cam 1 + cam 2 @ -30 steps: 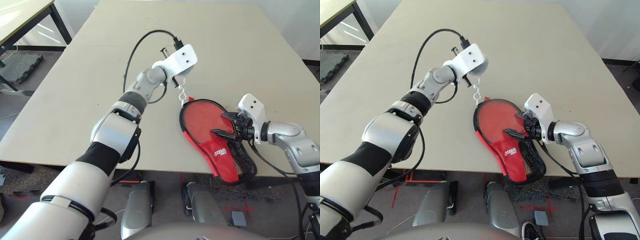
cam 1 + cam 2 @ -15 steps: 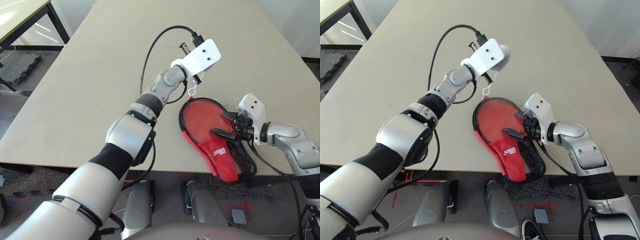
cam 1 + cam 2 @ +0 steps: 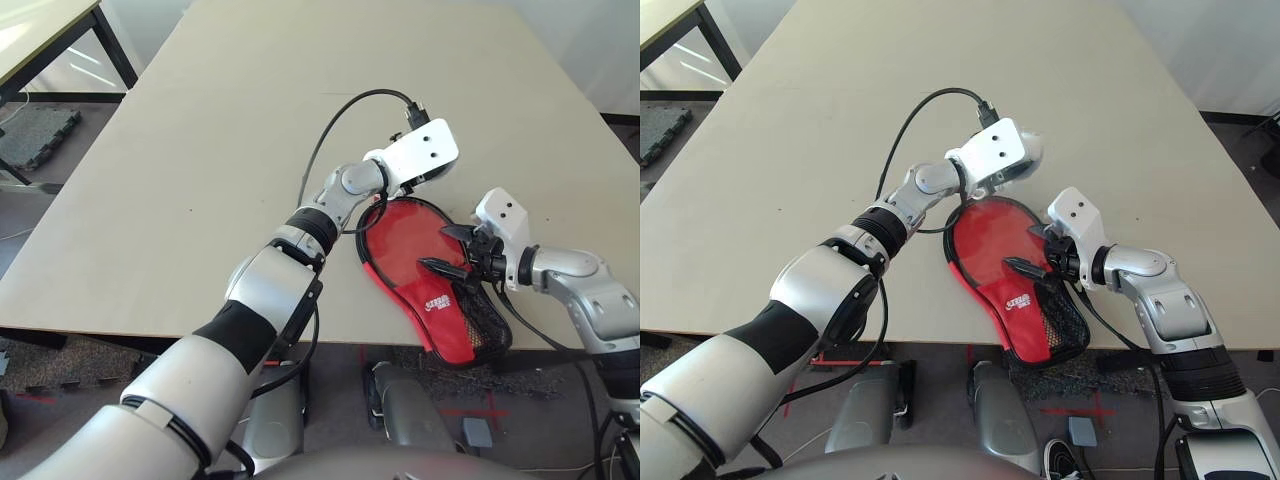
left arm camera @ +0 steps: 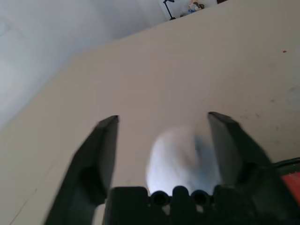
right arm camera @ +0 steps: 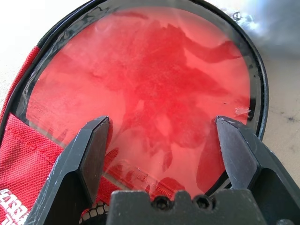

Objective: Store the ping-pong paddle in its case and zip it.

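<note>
1. Ping-pong paddle, round red rubber blade (image 5: pixel 164 79): inside the case, seen through its clear window. Handle hidden.
2. Case, paddle-shaped red fabric pouch with black trim, black mesh pocket and white logo (image 3: pixel 448 318): lies flat at the near edge of the pale beige tabletop (image 3: pixel 200 220), closer to the near right corner than the near left. Narrow end sticks out past that edge; round end points toward the far edge. Can't tell if the zipper is closed.
3. Left gripper, two black fingers (image 4: pixel 164 118): open, by the round end of the case. Fluffy white pom-pom (image 4: pixel 173 161) sits between the fingers; contact unclear.
4. Right gripper, two black fingers (image 5: pixel 163 121): open, fingers spread over the case side facing the tabletop's right edge. Can't tell whether the tips press on it.
5. Black cable (image 3: pixel 902 128) loops off the left wrist, above the tabletop.
</note>
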